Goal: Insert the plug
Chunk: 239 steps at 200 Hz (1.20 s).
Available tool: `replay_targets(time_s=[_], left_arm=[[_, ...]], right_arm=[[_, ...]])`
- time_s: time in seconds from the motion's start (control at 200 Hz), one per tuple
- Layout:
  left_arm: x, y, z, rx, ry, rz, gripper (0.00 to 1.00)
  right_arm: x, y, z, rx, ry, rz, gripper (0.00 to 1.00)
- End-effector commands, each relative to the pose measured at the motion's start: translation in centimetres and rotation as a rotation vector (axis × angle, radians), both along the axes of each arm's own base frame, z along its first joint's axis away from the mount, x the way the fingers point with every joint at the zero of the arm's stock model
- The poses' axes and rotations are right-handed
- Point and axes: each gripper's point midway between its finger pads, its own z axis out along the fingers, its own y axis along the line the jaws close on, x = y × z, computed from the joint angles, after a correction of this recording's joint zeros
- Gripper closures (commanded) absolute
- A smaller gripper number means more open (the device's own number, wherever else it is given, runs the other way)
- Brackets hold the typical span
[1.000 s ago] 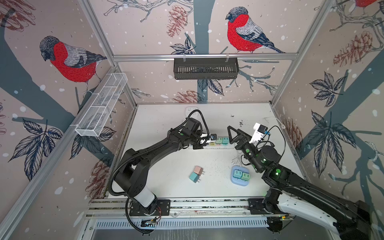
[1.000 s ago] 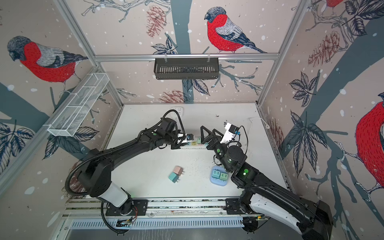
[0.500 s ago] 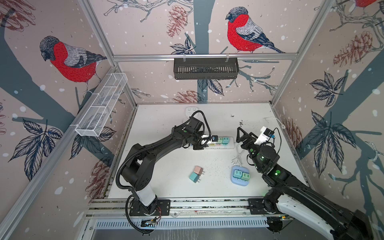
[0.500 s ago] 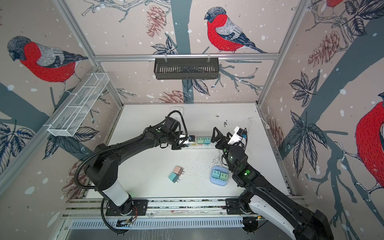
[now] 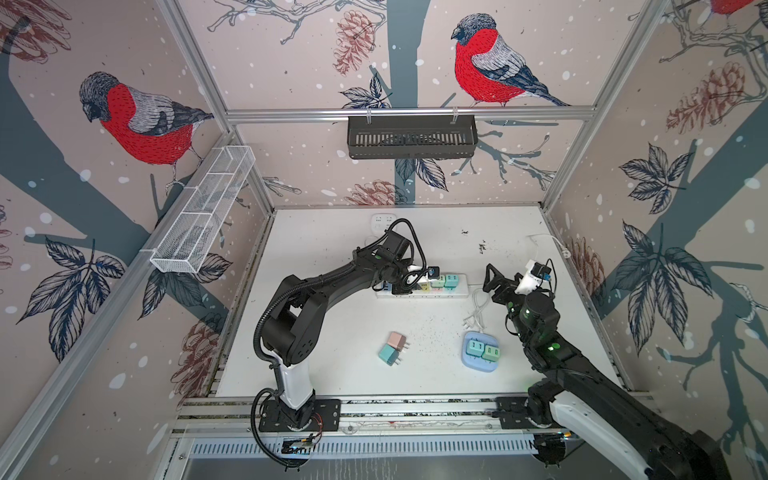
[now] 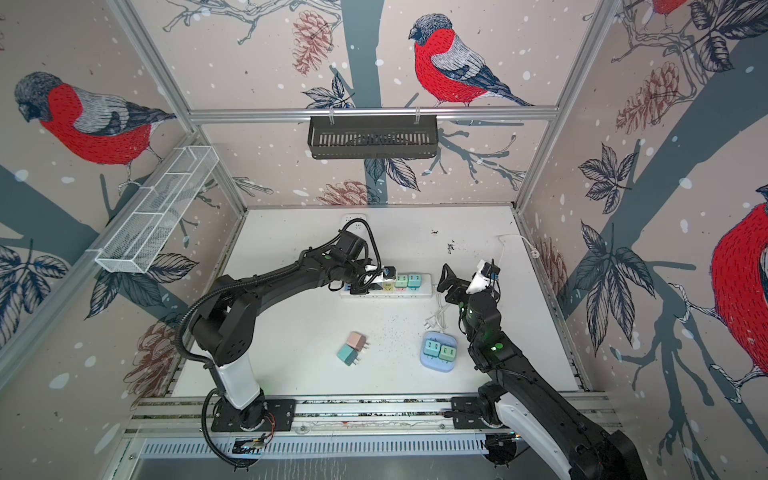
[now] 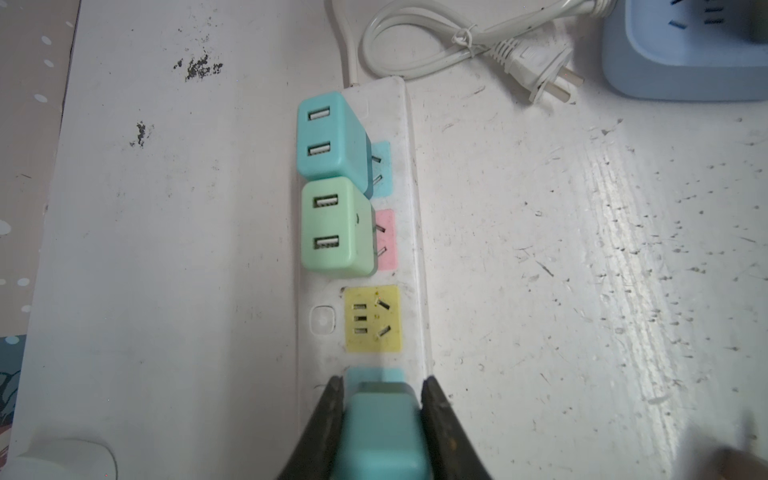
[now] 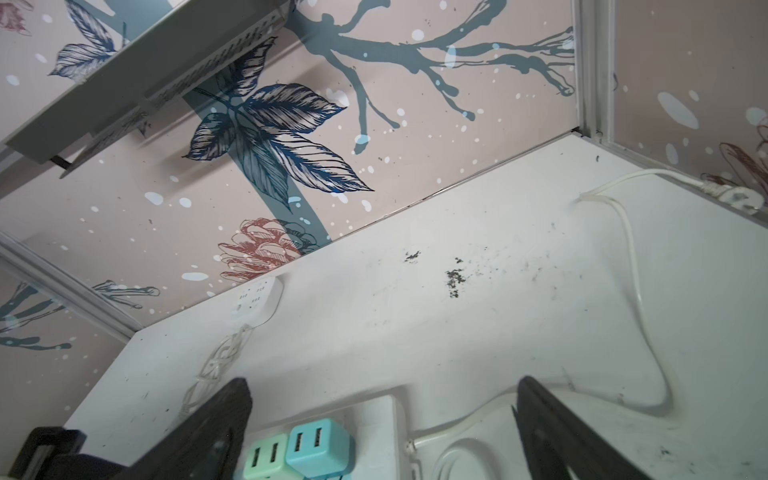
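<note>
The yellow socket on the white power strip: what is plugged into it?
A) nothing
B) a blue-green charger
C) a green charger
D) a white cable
A: in the left wrist view the yellow socket shows bare slots; the green charger sits in the neighbouring socket of the power strip, and the left gripper holds a blue-green charger on its other side.

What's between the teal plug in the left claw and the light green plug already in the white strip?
Just one empty yellow socket on the power strip; the left wrist view shows it plainly, between the held teal plug and the green plug.
</note>
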Motion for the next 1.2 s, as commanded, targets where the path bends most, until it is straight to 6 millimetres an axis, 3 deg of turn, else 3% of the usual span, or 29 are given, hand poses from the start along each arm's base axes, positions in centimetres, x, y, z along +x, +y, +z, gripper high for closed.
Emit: replay_targets(time_s=[0.0, 0.23, 0.675, 1.191], left_arm=[[0.2, -0.9, 0.6, -0.045, -0.007, -0.032, 1.00], [0.4, -1.7, -0.1, -0.044, 0.032, -0.053, 1.00], [0.9, -2.5, -1.1, -0.041, 0.073, -0.063, 1.00], [1.0, -3.4, -2.7, -0.005, 0.117, -0.067, 1.00]], right_arm=[[0.4, -1.1, -0.2, -0.042, -0.033, -0.033, 0.00], [1.8, -3.7, -3.2, -0.088, 0.047, -0.130, 0.00], [3.8, -3.3, -4.7, -0.043, 0.096, -0.049, 0.01], [3.5, -3.3, -4.5, -0.035, 0.075, -0.036, 0.01]])
